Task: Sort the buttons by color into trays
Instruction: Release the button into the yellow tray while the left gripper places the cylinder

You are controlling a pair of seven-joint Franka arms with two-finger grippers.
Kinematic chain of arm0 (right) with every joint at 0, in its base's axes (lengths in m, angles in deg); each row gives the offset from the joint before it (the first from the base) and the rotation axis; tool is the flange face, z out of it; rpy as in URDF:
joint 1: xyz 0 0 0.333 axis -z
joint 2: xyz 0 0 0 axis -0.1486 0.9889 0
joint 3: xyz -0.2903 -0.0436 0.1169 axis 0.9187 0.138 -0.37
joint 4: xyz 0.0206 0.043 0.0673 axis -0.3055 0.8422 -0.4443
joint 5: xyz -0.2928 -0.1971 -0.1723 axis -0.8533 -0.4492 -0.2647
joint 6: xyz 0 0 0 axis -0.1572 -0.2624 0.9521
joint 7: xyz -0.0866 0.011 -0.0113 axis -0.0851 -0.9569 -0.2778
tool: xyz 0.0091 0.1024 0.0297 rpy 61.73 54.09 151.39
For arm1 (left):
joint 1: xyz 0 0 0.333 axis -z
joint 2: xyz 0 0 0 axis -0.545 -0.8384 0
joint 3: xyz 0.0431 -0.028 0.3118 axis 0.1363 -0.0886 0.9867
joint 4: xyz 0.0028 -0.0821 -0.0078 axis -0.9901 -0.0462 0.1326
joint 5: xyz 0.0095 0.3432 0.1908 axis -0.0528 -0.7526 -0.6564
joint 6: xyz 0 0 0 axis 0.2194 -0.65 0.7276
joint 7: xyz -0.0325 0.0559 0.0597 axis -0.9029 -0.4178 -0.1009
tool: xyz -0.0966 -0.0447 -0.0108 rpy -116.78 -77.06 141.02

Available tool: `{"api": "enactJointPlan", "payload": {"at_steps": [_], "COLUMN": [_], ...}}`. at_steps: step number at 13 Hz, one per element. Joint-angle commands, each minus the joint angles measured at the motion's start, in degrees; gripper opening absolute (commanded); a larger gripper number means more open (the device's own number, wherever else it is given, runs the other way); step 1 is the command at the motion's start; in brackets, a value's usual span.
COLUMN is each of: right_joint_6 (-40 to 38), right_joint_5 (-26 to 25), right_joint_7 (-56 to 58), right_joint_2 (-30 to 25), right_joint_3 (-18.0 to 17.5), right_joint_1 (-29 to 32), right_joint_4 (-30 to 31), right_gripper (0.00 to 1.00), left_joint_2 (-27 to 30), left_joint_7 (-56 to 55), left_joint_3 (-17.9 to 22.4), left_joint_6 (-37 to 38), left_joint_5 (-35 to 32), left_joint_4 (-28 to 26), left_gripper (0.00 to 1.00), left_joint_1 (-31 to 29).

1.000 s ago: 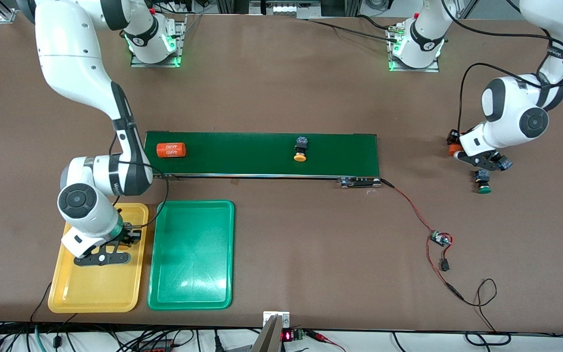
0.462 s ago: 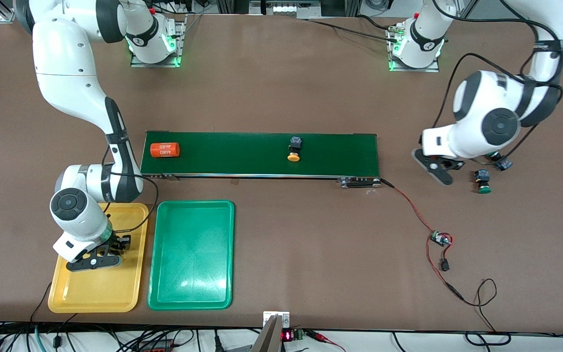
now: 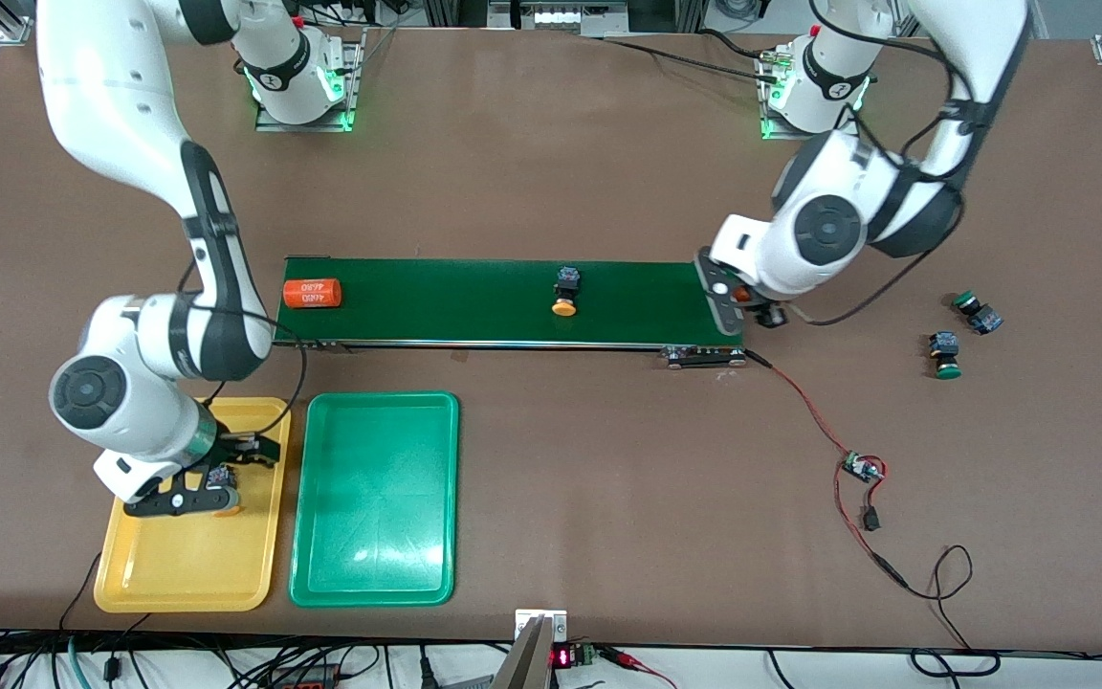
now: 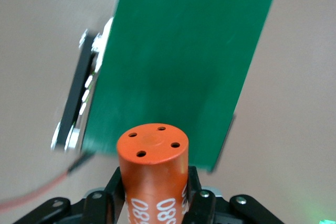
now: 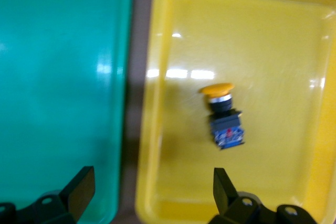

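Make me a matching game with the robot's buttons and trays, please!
Things:
1. orange button
2. green buttons
3. green tray
4. left gripper

Where or how:
a. lying in the yellow tray
b. holding nothing inside
c. on the bare table toward the left arm's end
d. shut on an orange cylinder over the belt's end

Pairs: 1-a, 2-c, 3-b, 4-d

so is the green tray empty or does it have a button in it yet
Empty. The green tray shows only bare plastic. The one button already sorted, orange-capped, lies on its side in the yellow tray.
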Motion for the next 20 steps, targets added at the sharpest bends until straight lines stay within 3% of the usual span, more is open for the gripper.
{"api": "enactJointPlan", "payload": {"at_steps": [1, 4, 6, 7, 8, 9, 15, 20], "right_joint_6": [-7.0, -14.4, -14.0, -13.7, -13.8, -13.7, -12.9, -5.8], "right_joint_5": [1.0, 1.4, 1.4, 1.4, 1.4, 1.4, 1.4, 6.7], "right_joint_7": [-0.3, -6.5, -12.0, -14.7, -18.9, -21.7, -32.9, -41.1], "right_joint_2": [-4.1, -8.3, -11.7, -12.2, -13.0, -13.7, -14.6, -13.0], "right_joint_3": [-0.3, -0.3, -0.3, -0.3, -0.3, -0.3, -0.4, -0.3], "right_joint_1": [-4.1, -8.8, -13.1, -14.9, -16.2, -17.9, -27.9, -34.0], "right_joint_4": [1.7, 3.2, 7.9, 8.7, 9.1, 9.7, 12.6, 16.1], "right_gripper": [1.0, 1.0, 1.0, 1.0, 1.0, 1.0, 1.0, 1.0], "left_joint_2": [-2.9, -3.6, -5.0, -5.6, -5.7, -5.6, 2.0, 9.5], "left_joint_7": [6.3, 7.3, 7.0, 6.8, 6.8, 7.2, 6.4, -4.9], "left_joint_3": [-2.6, -4.2, -4.4, -4.4, -4.4, -4.4, -3.5, 6.5], "left_joint_6": [-3.3, -3.4, -3.9, -4.7, -4.8, -4.8, 0.5, 6.5], "left_joint_5": [-0.1, -0.2, -0.5, -0.6, -0.7, -0.7, 0.3, 5.5], "left_joint_4": [1.3, 0.6, 0.5, 0.4, 0.4, 0.4, 1.3, 1.2], "left_gripper": [0.13, 0.13, 0.2, 0.29, 0.7, 1.0, 1.0, 1.0], "left_joint_1": [-0.2, -0.2, -0.1, -0.2, -0.2, -0.4, -2.9, -3.3]}}
